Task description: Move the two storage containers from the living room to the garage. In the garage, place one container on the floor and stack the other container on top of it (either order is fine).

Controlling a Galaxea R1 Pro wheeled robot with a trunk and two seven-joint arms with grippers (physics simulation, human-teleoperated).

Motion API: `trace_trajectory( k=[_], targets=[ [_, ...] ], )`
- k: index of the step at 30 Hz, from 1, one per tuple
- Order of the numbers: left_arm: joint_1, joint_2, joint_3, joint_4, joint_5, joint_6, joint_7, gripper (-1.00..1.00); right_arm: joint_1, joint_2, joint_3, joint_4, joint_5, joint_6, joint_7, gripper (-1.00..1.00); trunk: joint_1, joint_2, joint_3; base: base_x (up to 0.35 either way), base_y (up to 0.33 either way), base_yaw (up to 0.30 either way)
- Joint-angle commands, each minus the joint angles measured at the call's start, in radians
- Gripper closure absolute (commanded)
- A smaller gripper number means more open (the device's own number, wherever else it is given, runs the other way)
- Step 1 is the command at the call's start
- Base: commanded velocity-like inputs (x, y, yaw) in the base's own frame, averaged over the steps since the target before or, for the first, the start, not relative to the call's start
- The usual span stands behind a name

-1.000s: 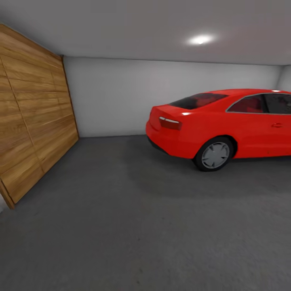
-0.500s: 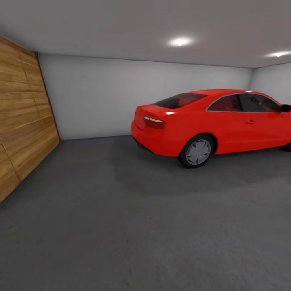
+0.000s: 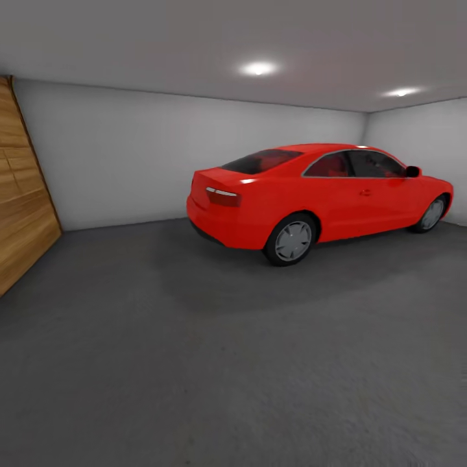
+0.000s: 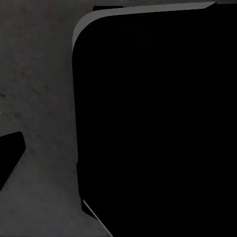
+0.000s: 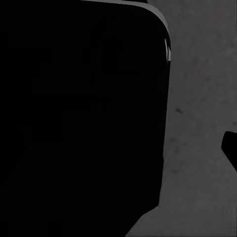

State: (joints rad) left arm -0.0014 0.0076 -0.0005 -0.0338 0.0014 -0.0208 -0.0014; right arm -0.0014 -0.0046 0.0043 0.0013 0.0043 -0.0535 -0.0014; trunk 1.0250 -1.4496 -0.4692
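I am in the garage, over its dark grey speckled concrete floor [image 3: 194, 363]. The two storage containers are out of view. In the left wrist view a large black rounded part of my own body [image 4: 158, 123] hangs over the floor [image 4: 39, 89]. The right wrist view has the same black bulk [image 5: 79, 118] beside the floor [image 5: 202, 98]. A small black tip cuts into the edge of each wrist view; whether the grippers are open or shut cannot be told.
A red car [image 3: 311, 194] is parked ahead to the right, its rear toward me. A slatted wooden door [image 3: 19, 214] lines the left edge. Plain white walls [image 3: 130, 155] close the back and the right. Open floor stretches from me to the car.
The head camera has swung to the right: the wooden door slid to the left edge and the whole car with the right wall came into view. Nothing in the room moved.
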Motion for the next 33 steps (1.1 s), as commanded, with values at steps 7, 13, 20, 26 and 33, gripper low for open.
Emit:
trace_trajectory(
  k=[7,13,20,26,33],
  targets=[
    [0.000,0.000,-0.001,0.000,0.000,-0.002,0.000,-1.00,0.000,0.000,0.000,0.000,0.000,-0.003,0.000,-1.00,0.000,0.000,-0.001,0.000,0.000,-0.251],
    [0.000,0.000,0.000,0.000,0.000,-0.002,0.000,-1.00,0.000,0.000,0.000,0.000,0.000,-0.003,0.000,-1.00,0.000,0.000,-0.001,0.000,0.000,-0.251],
    [0.000,0.000,0.000,0.000,0.000,-0.002,0.000,-1.00,0.000,0.000,0.000,0.000,0.000,-0.003,0.000,-1.00,0.000,0.000,-0.001,0.000,0.000,-0.251],
    [0.000,0.000,0.001,0.000,0.000,-0.002,0.000,-1.00,0.000,0.000,0.000,0.000,0.000,-0.003,0.000,-1.00,0.000,0.000,-0.001,0.000,0.000,-0.251],
    [0.000,0.000,0.001,0.000,0.000,-0.002,0.000,-1.00,0.000,0.000,0.000,0.000,0.000,-0.003,0.000,-1.00,0.000,0.000,-0.001,0.000,0.000,-0.251]
  ],
)
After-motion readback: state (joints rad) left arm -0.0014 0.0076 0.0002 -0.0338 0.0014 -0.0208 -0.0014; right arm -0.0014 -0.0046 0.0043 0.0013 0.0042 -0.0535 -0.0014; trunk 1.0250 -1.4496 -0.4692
